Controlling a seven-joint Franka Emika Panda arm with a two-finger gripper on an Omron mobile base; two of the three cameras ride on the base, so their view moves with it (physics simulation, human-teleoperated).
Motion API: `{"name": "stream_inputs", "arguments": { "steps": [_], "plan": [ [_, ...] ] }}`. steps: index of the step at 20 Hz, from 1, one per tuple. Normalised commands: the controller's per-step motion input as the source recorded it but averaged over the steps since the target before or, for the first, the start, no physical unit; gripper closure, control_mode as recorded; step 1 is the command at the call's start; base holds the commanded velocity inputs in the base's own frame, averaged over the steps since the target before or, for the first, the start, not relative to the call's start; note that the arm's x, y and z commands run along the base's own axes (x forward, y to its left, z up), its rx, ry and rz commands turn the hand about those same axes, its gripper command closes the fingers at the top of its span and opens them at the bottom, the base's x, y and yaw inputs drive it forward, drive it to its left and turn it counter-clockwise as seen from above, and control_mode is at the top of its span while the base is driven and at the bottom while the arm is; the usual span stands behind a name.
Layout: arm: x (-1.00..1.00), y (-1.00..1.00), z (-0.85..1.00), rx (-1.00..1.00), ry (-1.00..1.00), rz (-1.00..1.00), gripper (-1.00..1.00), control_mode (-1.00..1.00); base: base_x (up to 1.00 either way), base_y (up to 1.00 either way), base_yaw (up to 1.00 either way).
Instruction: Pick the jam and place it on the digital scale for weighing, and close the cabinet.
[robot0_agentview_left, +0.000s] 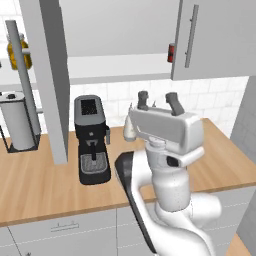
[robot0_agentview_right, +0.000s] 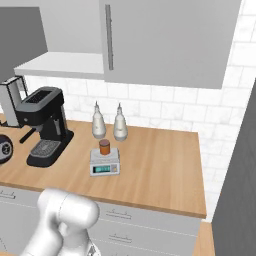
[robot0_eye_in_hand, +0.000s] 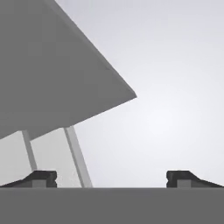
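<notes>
Your arm rises from the lower right of the left base view, bent at the elbow, with the hand turned upward at the frame's centre. The gripper (robot0_agentview_left: 158, 101) points its two dark fingers up toward the cabinet (robot0_agentview_left: 215, 40), jaws spread wide with nothing between them. In the hand view the fingertips (robot0_eye_in_hand: 41, 178) sit far apart at the bottom corners, and you look at the grey underside and edge of an open cabinet door (robot0_eye_in_hand: 52, 74) filling the upper left, with pale shelf edges (robot0_eye_in_hand: 78, 157) running down toward the bottom.

The right base view gives you what the left one hides behind the arm: the jam (robot0_agentview_right: 104, 146) stands upright on the digital scale (robot0_agentview_right: 104, 163), centre-left of that frame on the counter (robot0_agentview_right: 160, 170), just in front of two pale bottles (robot0_agentview_right: 109, 122). The coffee machine (robot0_agentview_right: 46, 125) stands at mid left there.

The left base view shows the open door (robot0_agentview_left: 50, 75) edge-on at upper left, a yellow jar (robot0_agentview_left: 18, 54) behind it, and a paper towel roll (robot0_agentview_left: 19, 120).
</notes>
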Motion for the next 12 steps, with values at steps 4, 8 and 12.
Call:
{"name": "stream_inputs", "arguments": {
  "steps": [4, 8, 12],
  "plan": [
    [0.53, 0.19, -0.94, -0.13, 0.21, 0.0, -1.0, -1.0, 0.0, 0.0, 0.0],
    [0.29, -0.04, -0.86, 0.0, 0.01, 0.0, -1.0, -1.0, 0.0, 0.0, 0.0],
    [0.56, 0.95, -0.88, -0.15, 0.0, 0.0, -1.0, -1.0, 0.0, 0.0, 0.0]
  ]
}}
